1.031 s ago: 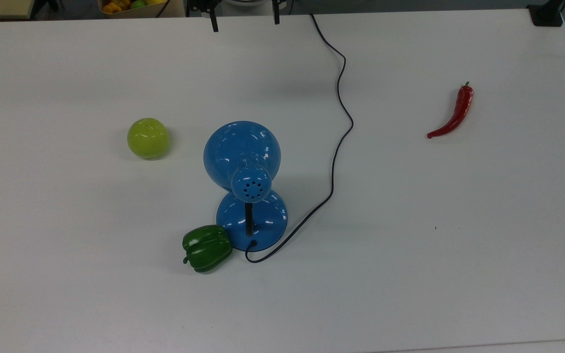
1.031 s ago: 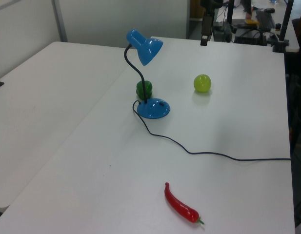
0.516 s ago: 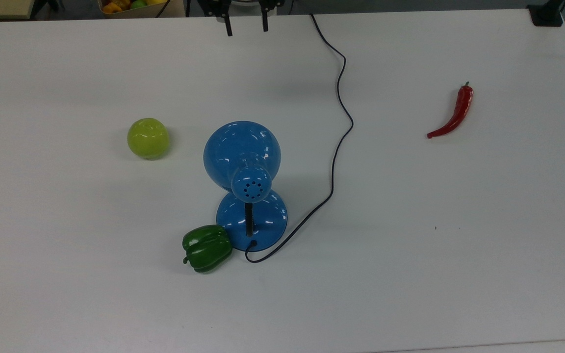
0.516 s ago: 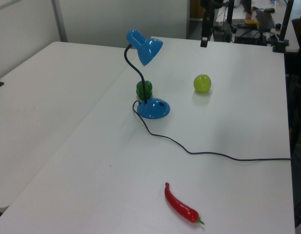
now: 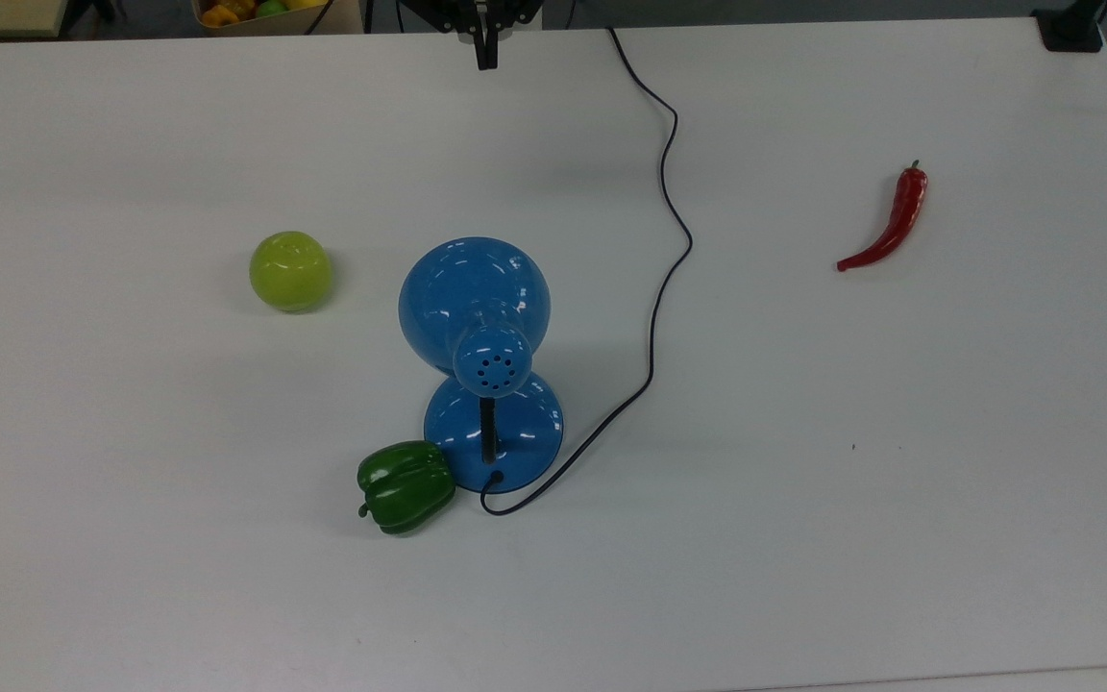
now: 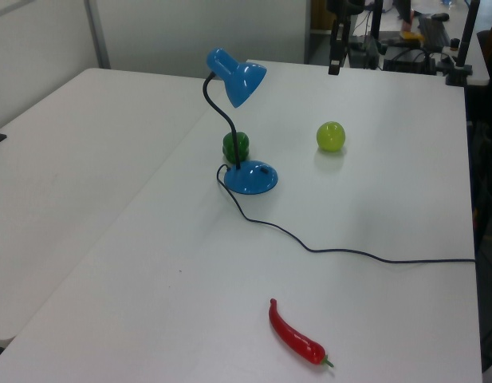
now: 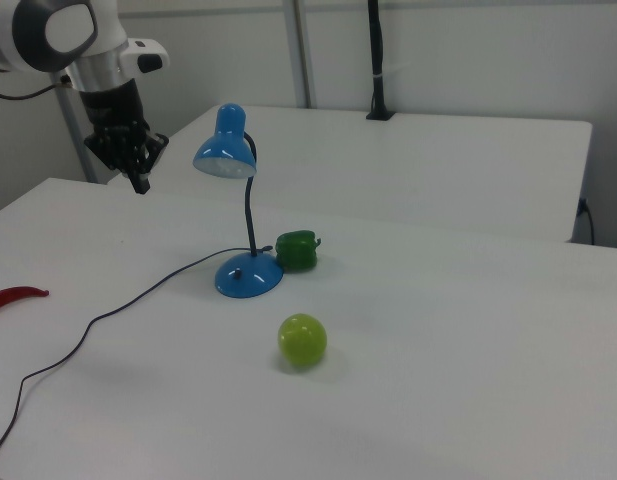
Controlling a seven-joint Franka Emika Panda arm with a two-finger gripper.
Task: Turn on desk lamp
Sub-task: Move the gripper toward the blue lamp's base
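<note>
The desk lamp (image 5: 477,308) is glossy blue, with a dome shade (image 6: 244,81) on a curved black neck and a round base (image 7: 248,275). It stands near the middle of the white table, unlit, and its thin dark cord (image 5: 666,221) trails to the table's far edge in the top view. My gripper (image 5: 486,53) hangs above that far edge, well away from the lamp, fingers shut with nothing between them. In the right view the gripper (image 7: 139,182) sits to the left of the shade, at about the shade's height.
A green bell pepper (image 5: 405,486) rests against the lamp base. A yellow-green apple (image 5: 290,271) lies at the top view's left of the shade. A red chili (image 5: 890,221) lies far toward the top view's right. The table (image 5: 899,481) is otherwise bare white surface.
The gripper's fingers have closed together, from wide apart a second ago to touching now. The lamp and the other objects have not moved.
</note>
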